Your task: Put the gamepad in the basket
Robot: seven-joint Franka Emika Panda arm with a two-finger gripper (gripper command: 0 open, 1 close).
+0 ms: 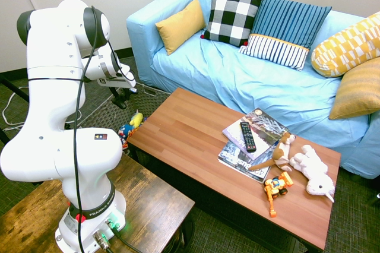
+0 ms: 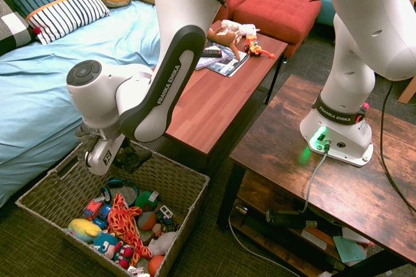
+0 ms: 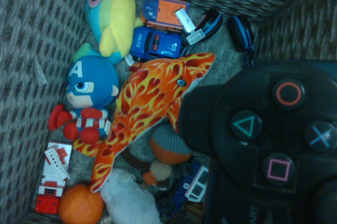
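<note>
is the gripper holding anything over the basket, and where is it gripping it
The gripper holds the black gamepad above the wicker basket. The fingers are hidden, so the exact part it grips cannot be told.

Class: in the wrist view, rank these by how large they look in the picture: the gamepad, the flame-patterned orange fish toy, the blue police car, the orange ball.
1. gamepad, though it sits nearest the camera, so its true size is unsure
2. orange fish toy
3. blue police car and orange ball: too alike to rank
</note>
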